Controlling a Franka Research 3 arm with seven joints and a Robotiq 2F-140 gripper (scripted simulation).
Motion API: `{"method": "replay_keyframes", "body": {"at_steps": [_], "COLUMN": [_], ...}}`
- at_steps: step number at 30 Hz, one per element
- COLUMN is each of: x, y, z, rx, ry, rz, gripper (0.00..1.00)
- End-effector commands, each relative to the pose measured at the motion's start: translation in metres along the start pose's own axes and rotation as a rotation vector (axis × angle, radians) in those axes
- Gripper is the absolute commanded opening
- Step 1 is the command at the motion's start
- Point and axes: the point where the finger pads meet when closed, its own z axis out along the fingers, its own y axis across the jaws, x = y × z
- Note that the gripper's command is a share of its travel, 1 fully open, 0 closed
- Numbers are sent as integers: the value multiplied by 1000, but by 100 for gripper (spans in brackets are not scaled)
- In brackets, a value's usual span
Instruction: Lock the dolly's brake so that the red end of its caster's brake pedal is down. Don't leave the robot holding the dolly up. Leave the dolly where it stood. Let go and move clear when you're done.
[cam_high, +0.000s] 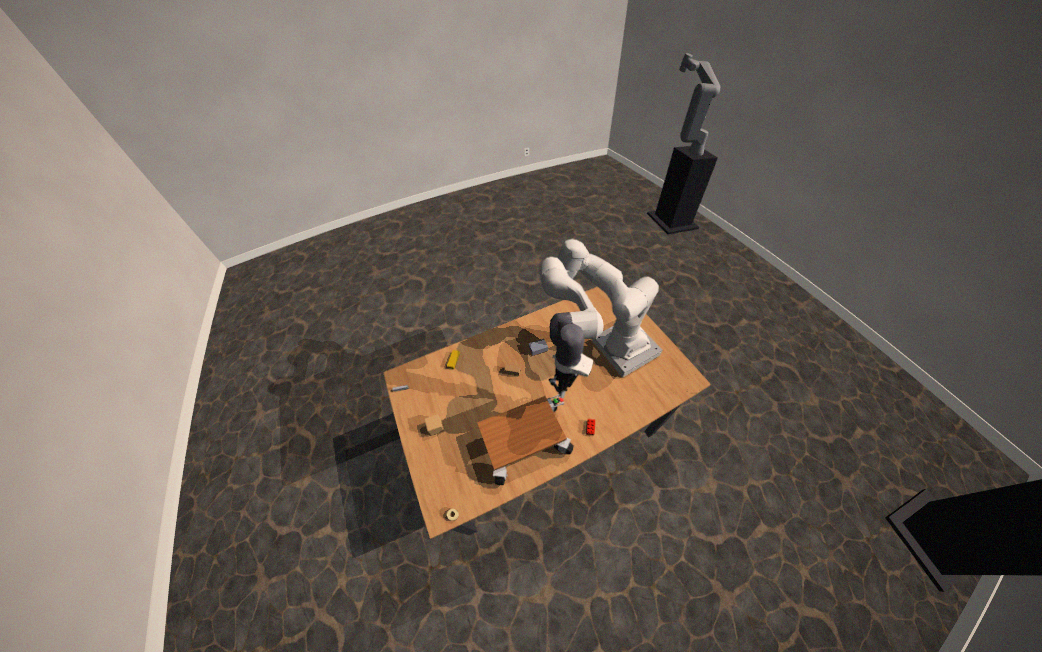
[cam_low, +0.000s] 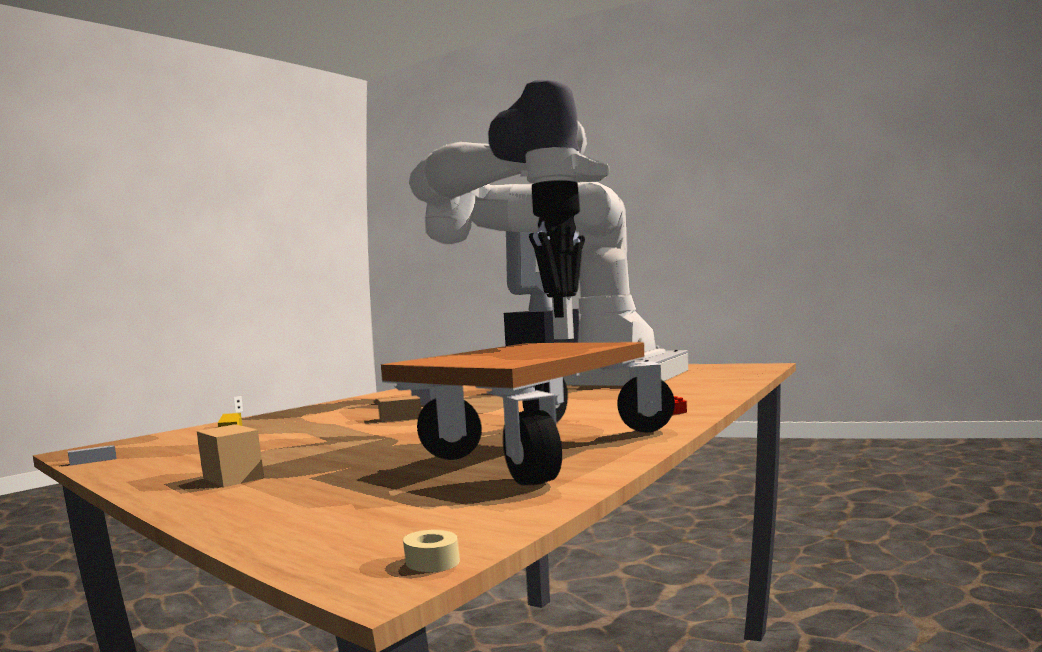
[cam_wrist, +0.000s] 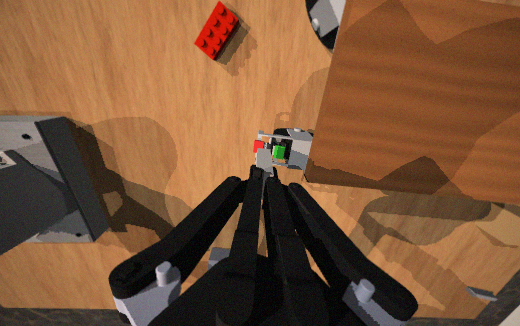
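The dolly (cam_low: 513, 361) is a wooden board on black casters and stands on the table; it also shows in the overhead view (cam_high: 521, 434) and in the wrist view (cam_wrist: 420, 95). At its corner nearest the robot, the caster's brake pedal (cam_wrist: 272, 149) shows a red end (cam_wrist: 258, 146) and a green end (cam_wrist: 279, 151). My gripper (cam_wrist: 262, 158) is shut and empty, with its tips just above and beside the pedal. It hangs straight down behind the dolly's far edge in the side view (cam_low: 560, 307). I cannot tell which pedal end is lower.
A red brick (cam_wrist: 216, 30) lies on the table near the dolly. A tan cube (cam_low: 228, 455), a tape roll (cam_low: 431, 550), a yellow block (cam_high: 452, 359) and small grey pieces lie on the table. The robot base (cam_high: 631, 347) stands at the back.
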Motion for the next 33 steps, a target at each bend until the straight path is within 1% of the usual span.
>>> {"method": "replay_keyframes", "body": {"at_steps": [1,5,9,33], "x": [-2,-1,-1,-1], "y": [-4,-4,-4,-4], "z": [-15,-31,-38,-39], "rx": [12,12,12,12], "ry": [-8,-8,-8,-8], "rz": [-7,-7,-7,-7], "gripper": [0,0,0,0]}}
